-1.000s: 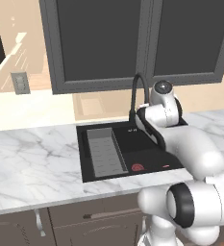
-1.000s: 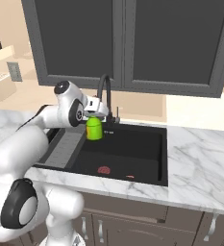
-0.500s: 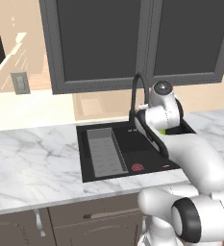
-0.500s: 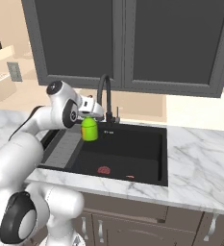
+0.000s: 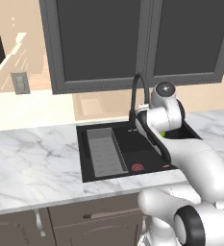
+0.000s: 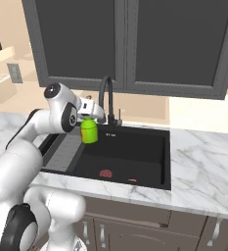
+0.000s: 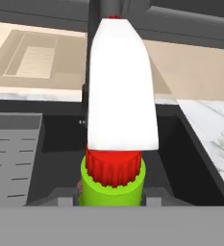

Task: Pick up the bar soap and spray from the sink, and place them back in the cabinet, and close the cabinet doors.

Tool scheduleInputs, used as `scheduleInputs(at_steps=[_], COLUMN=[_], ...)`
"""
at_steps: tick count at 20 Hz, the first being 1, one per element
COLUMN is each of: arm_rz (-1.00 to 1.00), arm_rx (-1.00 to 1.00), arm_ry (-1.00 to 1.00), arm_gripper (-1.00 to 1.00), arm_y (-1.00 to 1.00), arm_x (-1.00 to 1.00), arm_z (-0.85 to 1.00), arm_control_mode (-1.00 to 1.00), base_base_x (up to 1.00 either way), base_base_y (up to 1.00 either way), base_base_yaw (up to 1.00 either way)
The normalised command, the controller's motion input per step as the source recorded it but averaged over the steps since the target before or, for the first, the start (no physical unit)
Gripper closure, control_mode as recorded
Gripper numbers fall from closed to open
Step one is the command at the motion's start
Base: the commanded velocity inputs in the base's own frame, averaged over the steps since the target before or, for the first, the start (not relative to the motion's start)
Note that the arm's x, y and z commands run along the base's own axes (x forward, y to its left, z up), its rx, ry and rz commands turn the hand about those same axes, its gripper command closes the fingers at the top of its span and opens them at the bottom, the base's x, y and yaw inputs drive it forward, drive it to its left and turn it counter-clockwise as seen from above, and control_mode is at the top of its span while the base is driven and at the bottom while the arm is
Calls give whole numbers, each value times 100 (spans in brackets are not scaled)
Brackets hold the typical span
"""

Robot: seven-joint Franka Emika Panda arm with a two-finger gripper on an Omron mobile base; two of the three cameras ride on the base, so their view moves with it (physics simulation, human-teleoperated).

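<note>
No text, brand, number or sign can be read anywhere. The spray (image 6: 89,131) held in the claw (image 6: 90,119) shows plain green plastic, with no lettering legible.

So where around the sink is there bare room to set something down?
Bare marble counter left of the sink, and more to its right. The basin floor beyond the drain disc is free. It is crowded by the faucet, where the hand holds the spray.

spray (image 6: 89,131) above the sink (image 6: 145,155), left of faucet (image 6: 106,100)
</note>
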Motion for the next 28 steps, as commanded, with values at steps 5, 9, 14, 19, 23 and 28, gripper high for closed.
scheduleInputs(at_steps=[5, 9, 14, 19, 23, 28], arm_rz=[6, 5, 1, 0, 0, 1], arm_rx=[0, 0, 0, 0, 0, 0], arm_ry=[-2, -1, 0, -1, -4, -2], arm_gripper=[100, 100, 100, 100, 100, 100], arm_y=[5, 3, 3, 0, 0, 0], arm_x=[-19, -28, -24, -30, -29, -17], arm_z=[20, 4, 3, 0, 0, 2], arm_control_mode=[-100, -100, -100, -100, -100, -100], base_base_x=[0, 0, 0, 0, 0, 0], base_base_y=[0, 0, 0, 0, 0, 0], base_base_yaw=[0, 0, 0, 0, 0, 0])
